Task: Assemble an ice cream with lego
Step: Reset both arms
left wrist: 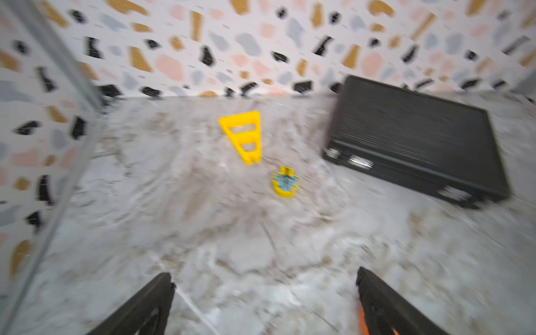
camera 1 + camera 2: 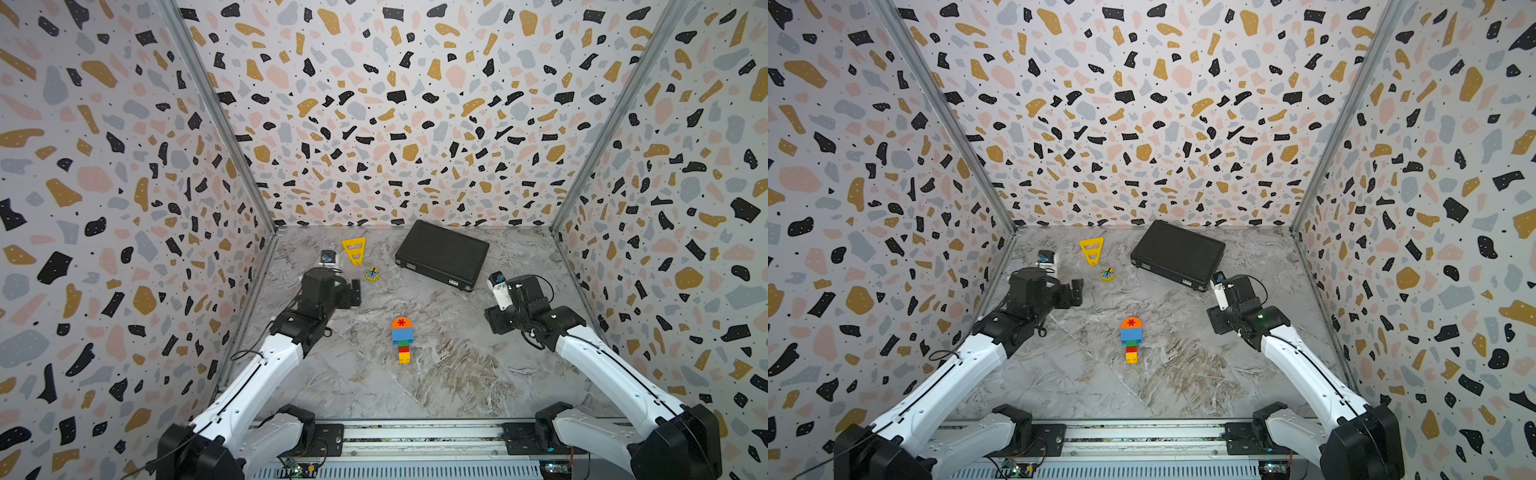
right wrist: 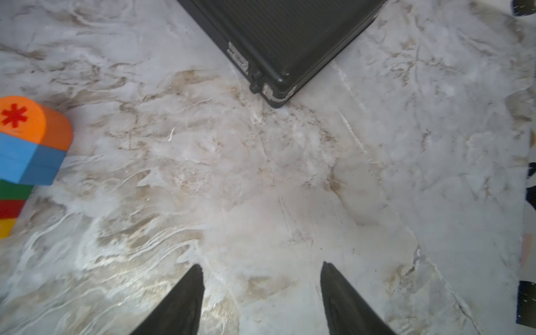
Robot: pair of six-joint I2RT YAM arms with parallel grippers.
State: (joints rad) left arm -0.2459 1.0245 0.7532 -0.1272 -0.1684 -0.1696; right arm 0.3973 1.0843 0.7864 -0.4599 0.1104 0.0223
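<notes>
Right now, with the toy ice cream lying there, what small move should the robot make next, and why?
Probably draw both arms back to rest. The ice cream lies whole on the table, and the left gripper and right gripper are open, empty and clear of it.

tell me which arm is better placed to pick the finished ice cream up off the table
Probably right. The right gripper is open over bare table with the ice cream in its wrist view; the left gripper, also open, faces the yellow triangle at the back.
</notes>
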